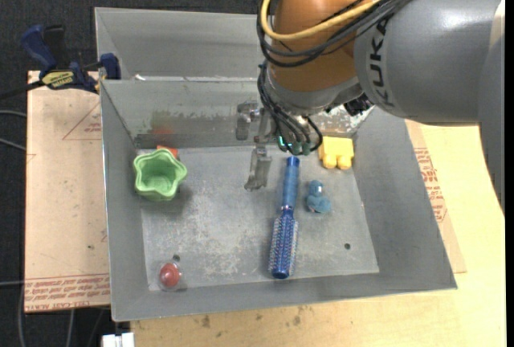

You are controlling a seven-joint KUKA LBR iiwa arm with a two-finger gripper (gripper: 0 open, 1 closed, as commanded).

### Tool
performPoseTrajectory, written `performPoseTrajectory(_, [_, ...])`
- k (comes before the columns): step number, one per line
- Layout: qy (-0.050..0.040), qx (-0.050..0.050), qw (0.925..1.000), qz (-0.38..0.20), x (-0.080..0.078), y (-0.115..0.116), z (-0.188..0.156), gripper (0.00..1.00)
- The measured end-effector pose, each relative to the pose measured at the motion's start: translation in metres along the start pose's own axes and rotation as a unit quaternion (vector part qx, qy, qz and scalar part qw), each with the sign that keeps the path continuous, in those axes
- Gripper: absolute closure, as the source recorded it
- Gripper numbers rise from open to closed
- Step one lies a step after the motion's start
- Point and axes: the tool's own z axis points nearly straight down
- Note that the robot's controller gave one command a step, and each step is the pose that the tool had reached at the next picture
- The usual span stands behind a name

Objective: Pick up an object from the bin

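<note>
The blue hairbrush (283, 229) lies flat in the bin (209, 233), untouched as far as I see. Just left of its handle end hangs the gripper (258, 169) (spread or pressed together, I cannot tell), carrying nothing visible; grasp and lift are not yet done.

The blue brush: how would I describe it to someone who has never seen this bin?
In the grey metal bin, look right of the floor's middle. A long blue brush lies there, bristled head toward the front. The small blue lump and yellow block beside it are short and chunky, without bristles.
</note>
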Motion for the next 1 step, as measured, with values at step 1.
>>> performPoseTrajectory(1, [-0.0016, -0.001, 0.9982, 0.060, -0.0066, 0.0848, 0.0517, 0.00])
